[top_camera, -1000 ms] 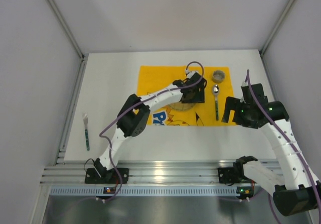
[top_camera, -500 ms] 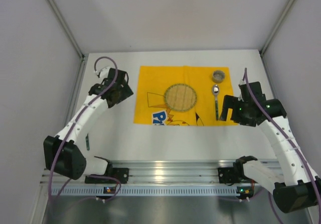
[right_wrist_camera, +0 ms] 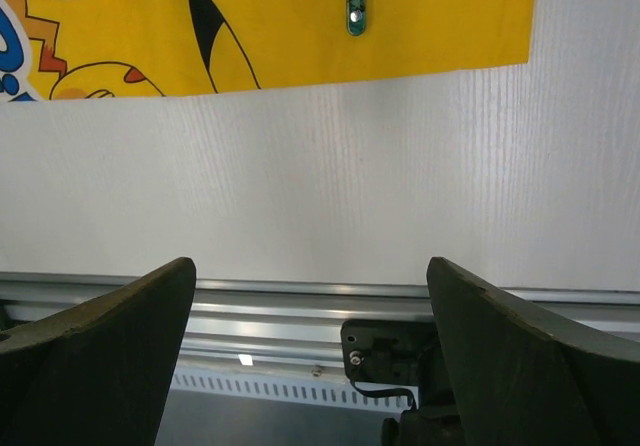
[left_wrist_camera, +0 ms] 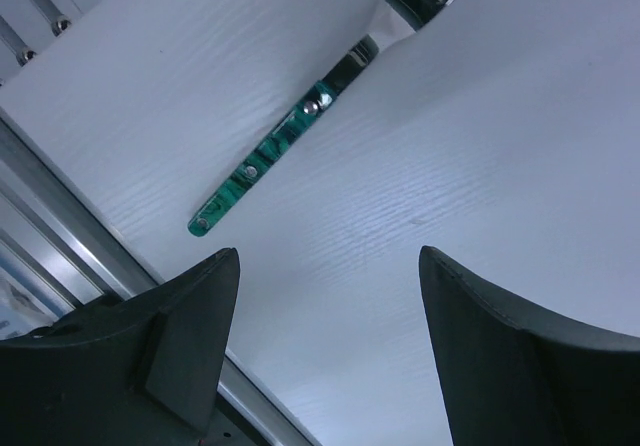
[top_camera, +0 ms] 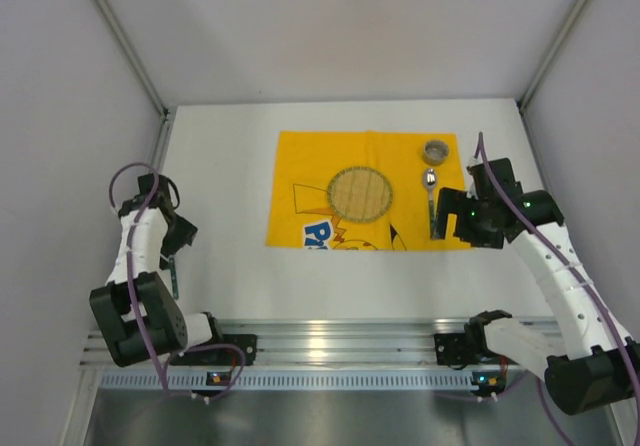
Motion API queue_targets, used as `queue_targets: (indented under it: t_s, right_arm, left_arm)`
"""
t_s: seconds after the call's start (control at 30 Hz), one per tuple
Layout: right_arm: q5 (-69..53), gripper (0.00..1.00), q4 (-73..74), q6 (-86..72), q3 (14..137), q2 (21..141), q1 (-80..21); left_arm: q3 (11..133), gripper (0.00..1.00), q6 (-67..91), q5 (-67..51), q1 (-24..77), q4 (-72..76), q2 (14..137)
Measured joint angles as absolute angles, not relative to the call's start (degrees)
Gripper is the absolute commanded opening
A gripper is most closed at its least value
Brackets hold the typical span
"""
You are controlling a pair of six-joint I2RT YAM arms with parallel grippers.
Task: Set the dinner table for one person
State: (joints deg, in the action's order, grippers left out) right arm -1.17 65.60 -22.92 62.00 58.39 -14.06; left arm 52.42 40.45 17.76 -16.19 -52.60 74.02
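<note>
Dinner table (top_camera: 230,256); fork (left_wrist_camera: 281,140) rivets wrist-view only

top view: fixed high behind both arm bases (top_camera: 213,349), looking steeply down on the whole dinner table (top_camera: 220,166). left wrist view: close above the table's left margin, facing down past its own fingers (left_wrist_camera: 150,366) at the fork (left_wrist_camera: 270,154), which the top view also holds. right wrist view: low, tilted back toward the near rail (right_wrist_camera: 250,301), sharing the placemat (right_wrist_camera: 300,26) edge and spoon handle (right_wrist_camera: 355,1) with the top view.

White wood-grained dinner table (top_camera: 220,166), yellow placemat (top_camera: 310,156) with blue-and-black print, green-marbled fork handle (left_wrist_camera: 280,138)
</note>
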Motion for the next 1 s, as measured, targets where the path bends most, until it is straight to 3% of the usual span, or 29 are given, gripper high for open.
queue_targets:
  t_s: [0.27,0.63,0.77,0.8,0.97,1.0]
  right_arm:
    - [-1.2,1.00,65.6,-22.7,62.7,59.5,-15.3]
    - [-1.1,1.00,65.9,-22.5,63.8,60.3,-15.3]
    - [-0.4,1.00,65.9,-22.6,64.0,60.3,-15.3]
    - [-0.1,1.00,65.9,-22.6,64.0,60.3,-15.3]
    - [0.5,1.00,66.0,-22.6,64.0,60.3,-15.3]
    - [0.7,1.00,66.0,-22.6,64.0,60.3,-15.3]
  left_arm:
    - [52.5,0.78,32.8,12.9,-29.4,-49.9,79.3]
    - [53.1,0.66,25.0,8.7,-31.3,-45.6,91.9]
    - [54.6,0.51,23.6,7.2,-31.4,-45.9,93.9]
    - [55.0,0.39,23.6,6.4,-31.4,-46.0,94.5]
    - [56.8,0.02,23.4,3.2,-31.2,-46.3,96.6]
    - [56.9,0.00,23.4,3.1,-31.2,-46.3,96.8]
